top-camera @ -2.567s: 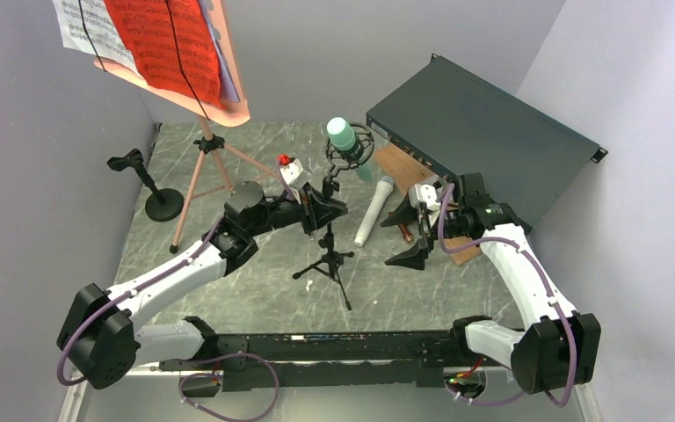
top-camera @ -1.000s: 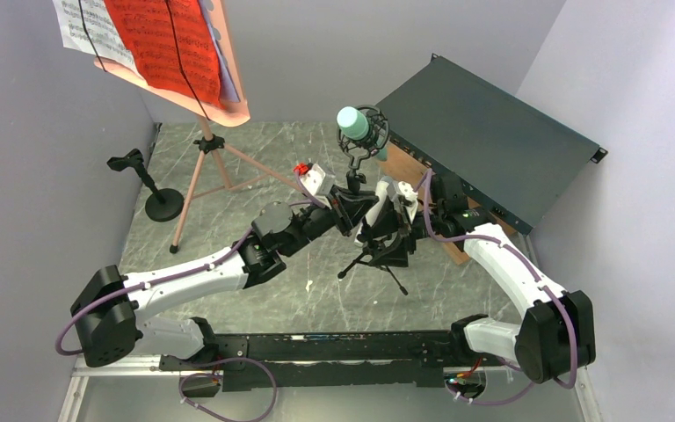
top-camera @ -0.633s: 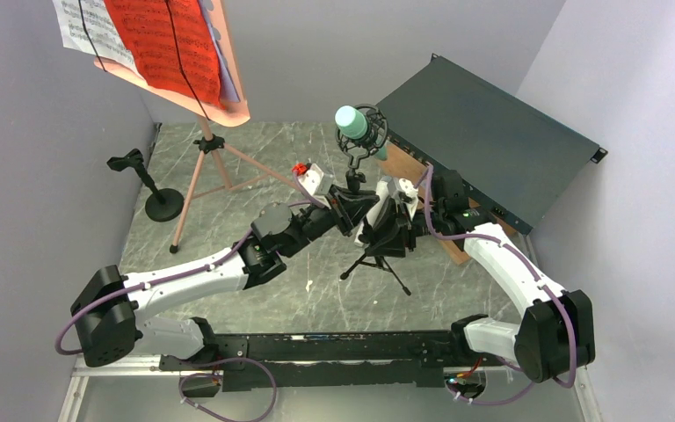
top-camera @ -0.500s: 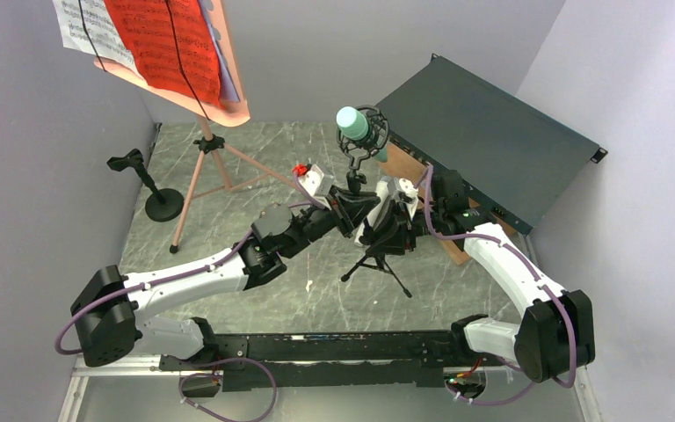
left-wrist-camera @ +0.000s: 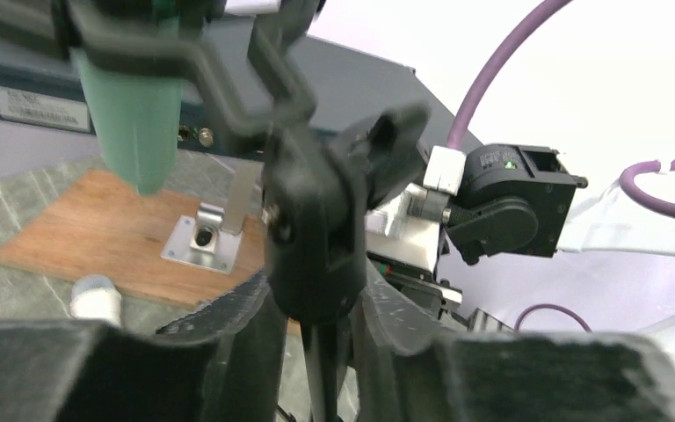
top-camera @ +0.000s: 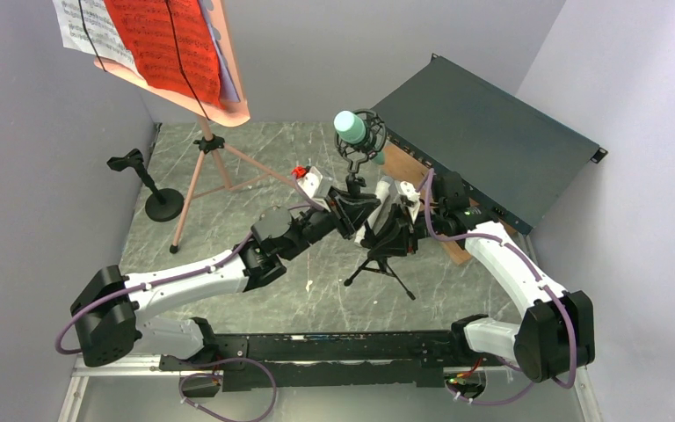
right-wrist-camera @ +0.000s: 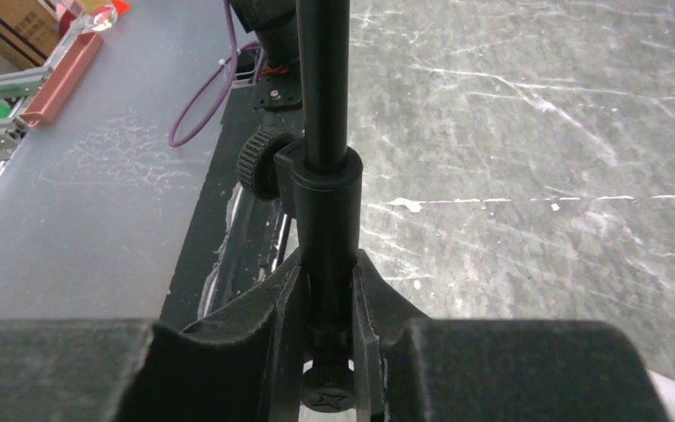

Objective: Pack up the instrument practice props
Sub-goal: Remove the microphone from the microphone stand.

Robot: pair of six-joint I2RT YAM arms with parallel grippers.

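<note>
The green microphone [top-camera: 349, 127] [left-wrist-camera: 136, 114] sits in a black microphone mount [top-camera: 378, 266], a small tripod stand at mid-table. My right gripper [top-camera: 387, 230] [right-wrist-camera: 328, 281] is shut on the stand's pole [right-wrist-camera: 325, 105] at its clamp collar. My left gripper [top-camera: 354, 209] [left-wrist-camera: 315, 299] straddles the thin pole just under the mount's knuckle [left-wrist-camera: 316, 237], with narrow gaps on both sides. The white microphone's tip [left-wrist-camera: 95, 297] lies by the board. The pink music tripod [top-camera: 204, 154] holds white, red and lavender pages [top-camera: 167, 44] at the back left. A second black mount [top-camera: 147, 186] stands at the left.
The large dark green box [top-camera: 492, 149] [left-wrist-camera: 35, 88] leans at the back right, close behind both grippers. The brown wooden board [top-camera: 402, 163] [left-wrist-camera: 79, 237] with a metal bracket [left-wrist-camera: 200, 246] lies under its front edge. Grey walls enclose the table on three sides.
My right gripper has closed on the stand's pole. My left jaws have eased apart around it. The stand's foot swung to the right, and the green microphone shifted only slightly.
</note>
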